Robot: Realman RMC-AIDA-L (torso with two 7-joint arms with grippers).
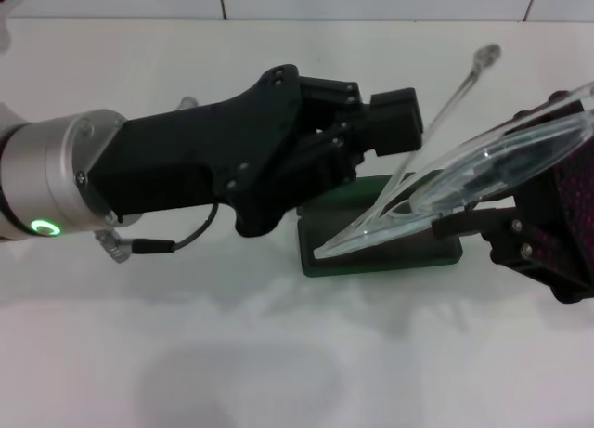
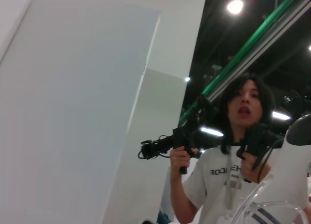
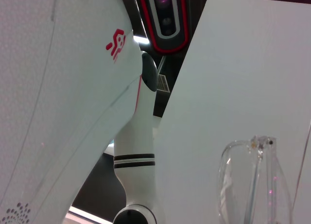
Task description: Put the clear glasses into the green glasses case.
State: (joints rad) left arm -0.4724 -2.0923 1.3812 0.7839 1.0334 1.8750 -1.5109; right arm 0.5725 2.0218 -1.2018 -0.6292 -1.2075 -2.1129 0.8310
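One pair of clear glasses [image 1: 483, 173] (tilted) clamped in the right gripper [image 1: 464, 222] fingers above one green glasses case [image 1: 390, 253]; left gripper [image 1: 394, 122] fingers: cannot tell.

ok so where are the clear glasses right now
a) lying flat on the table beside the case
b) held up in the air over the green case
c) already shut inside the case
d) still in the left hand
b: the head view shows the clear glasses raised at the right hand, tilted above the open green glasses case, with one arm sticking up; the left hand is next to them.
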